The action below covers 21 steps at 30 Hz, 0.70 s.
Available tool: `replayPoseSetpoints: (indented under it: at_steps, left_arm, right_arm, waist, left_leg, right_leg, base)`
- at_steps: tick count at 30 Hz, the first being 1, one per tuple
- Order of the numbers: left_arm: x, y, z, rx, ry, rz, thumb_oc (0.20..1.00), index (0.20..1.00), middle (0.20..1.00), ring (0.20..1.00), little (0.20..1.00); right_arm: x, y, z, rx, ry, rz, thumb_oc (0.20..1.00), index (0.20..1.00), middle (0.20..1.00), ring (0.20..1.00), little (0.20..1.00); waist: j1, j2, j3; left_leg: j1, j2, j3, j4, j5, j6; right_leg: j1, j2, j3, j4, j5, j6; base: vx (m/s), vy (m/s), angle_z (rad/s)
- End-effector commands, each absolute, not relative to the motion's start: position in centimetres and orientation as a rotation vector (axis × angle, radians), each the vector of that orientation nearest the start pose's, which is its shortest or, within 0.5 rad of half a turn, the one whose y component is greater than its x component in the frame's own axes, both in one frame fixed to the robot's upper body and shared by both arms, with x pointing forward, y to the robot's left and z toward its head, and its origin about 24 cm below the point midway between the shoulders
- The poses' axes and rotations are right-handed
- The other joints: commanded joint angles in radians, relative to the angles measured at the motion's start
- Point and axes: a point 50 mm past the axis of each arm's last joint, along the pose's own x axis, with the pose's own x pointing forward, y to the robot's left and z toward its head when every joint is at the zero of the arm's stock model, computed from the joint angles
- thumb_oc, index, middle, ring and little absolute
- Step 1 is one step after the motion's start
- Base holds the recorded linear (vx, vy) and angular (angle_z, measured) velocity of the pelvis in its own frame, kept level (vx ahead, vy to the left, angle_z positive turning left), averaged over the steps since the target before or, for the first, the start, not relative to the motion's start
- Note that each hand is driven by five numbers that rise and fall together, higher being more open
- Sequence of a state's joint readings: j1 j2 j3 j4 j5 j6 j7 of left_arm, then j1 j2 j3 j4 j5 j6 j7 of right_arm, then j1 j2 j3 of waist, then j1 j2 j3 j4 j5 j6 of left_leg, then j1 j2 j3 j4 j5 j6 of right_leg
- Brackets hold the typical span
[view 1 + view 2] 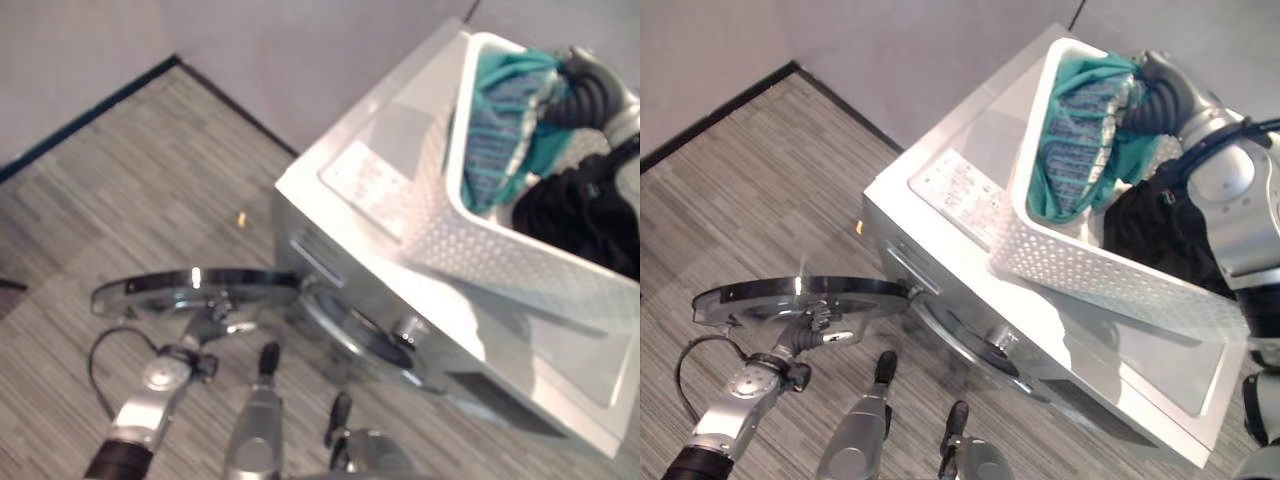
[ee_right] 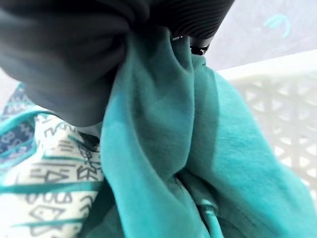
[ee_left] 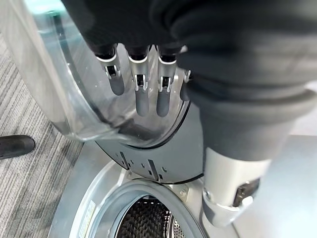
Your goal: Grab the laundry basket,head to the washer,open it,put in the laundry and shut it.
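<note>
left eye view: washer door (image 1: pixel 195 285) open under straight-fingered left hand (image 3: pixel 138 84); right hand (image 2: pixel 163 25) pinching teal garment (image 2: pixel 163 163) in basket (image 1: pixel 500 255), loading unfinished.

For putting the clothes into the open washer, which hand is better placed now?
Right. The right hand is already in the basket at the teal garment; the left hand is at the open door.

You see a grey striped carpet floor (image 1: pixel 130 190) meeting a plain pale wall (image 1: pixel 300 50), with a dark skirting strip (image 1: pixel 90 112) along the wall's foot.
</note>
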<state>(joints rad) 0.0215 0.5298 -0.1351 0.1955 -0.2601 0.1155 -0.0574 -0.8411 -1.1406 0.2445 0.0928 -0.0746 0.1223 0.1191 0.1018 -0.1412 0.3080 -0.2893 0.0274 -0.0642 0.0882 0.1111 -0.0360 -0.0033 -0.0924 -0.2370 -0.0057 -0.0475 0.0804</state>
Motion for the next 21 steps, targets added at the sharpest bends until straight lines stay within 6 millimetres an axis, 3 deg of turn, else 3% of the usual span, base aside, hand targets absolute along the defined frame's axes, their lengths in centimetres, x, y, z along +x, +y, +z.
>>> replayPoseSetpoints:
  at_steps: [1, 10, 12, 13, 21]
  left_arm:
    - [23.7, 24.0, 1.1, 0.259, 0.29, -0.085, 1.0, 1.0, 1.0, 1.0, 1.0]
    - [23.6, 24.5, 1.0, 0.273, 0.289, -0.062, 1.0, 1.0, 1.0, 1.0, 1.0]
    - [23.6, 24.6, 1.0, 0.273, 0.29, -0.057, 1.0, 1.0, 1.0, 1.0, 1.0]
    - [23.5, 25.0, 1.0, 0.283, 0.29, -0.047, 1.0, 1.0, 1.0, 1.0, 1.0]
    - [23.4, 25.4, 1.0, 0.298, 0.286, -0.024, 1.0, 1.0, 1.0, 1.0, 1.0]
  right_arm:
    - [30.3, -25.0, 36.2, -1.192, -0.633, -0.193, 0.2, 0.2, 0.2, 0.2, 0.2]
    - [28.3, -25.3, 41.0, -1.171, -0.831, -0.382, 0.2, 0.2, 0.2, 0.2, 0.2]
    - [28.2, -25.1, 41.4, -1.176, -0.847, -0.395, 0.2, 0.2, 0.2, 0.2, 0.2]
    - [27.3, -25.2, 42.6, -1.209, -0.901, -0.472, 0.2, 0.2, 0.2, 0.2, 0.2]
    - [25.8, -25.2, 44.7, -1.225, -1.018, -0.64, 0.2, 0.2, 0.2, 0.2, 0.2]
  waist:
    - [-0.002, -0.038, -0.077]
    - [-0.007, -0.042, -0.104]
    - [-0.008, -0.041, -0.106]
    - [-0.009, -0.041, -0.119]
    - [-0.01, -0.038, -0.146]
  left_leg:
    - [0.063, 0.07, -0.033, 0.024, -0.186, 0.003]
    - [0.075, 0.073, -0.029, 0.018, -0.192, -0.001]
    - [0.078, 0.073, -0.028, 0.016, -0.193, -0.001]
    - [0.085, 0.072, -0.027, 0.014, -0.196, 0.0]
    - [0.105, 0.067, -0.024, 0.004, -0.204, 0.002]
  right_leg:
    - [-0.078, -0.103, -0.019, 0.073, 0.003, 0.059]
    - [-0.065, -0.1, -0.022, 0.066, 0.005, 0.059]
    - [-0.062, -0.1, -0.022, 0.065, 0.005, 0.06]
    - [-0.056, -0.1, -0.022, 0.064, 0.006, 0.061]
    - [-0.043, -0.1, -0.021, 0.062, 0.006, 0.061]
  base:
    - [0.0, -0.011, -0.04]
    - [0.0, 0.0, 0.0]
    - [0.02, 0.001, 0.0]
    - [0.0, 0.0, 0.0]
    - [0.0, 0.0, 0.0]
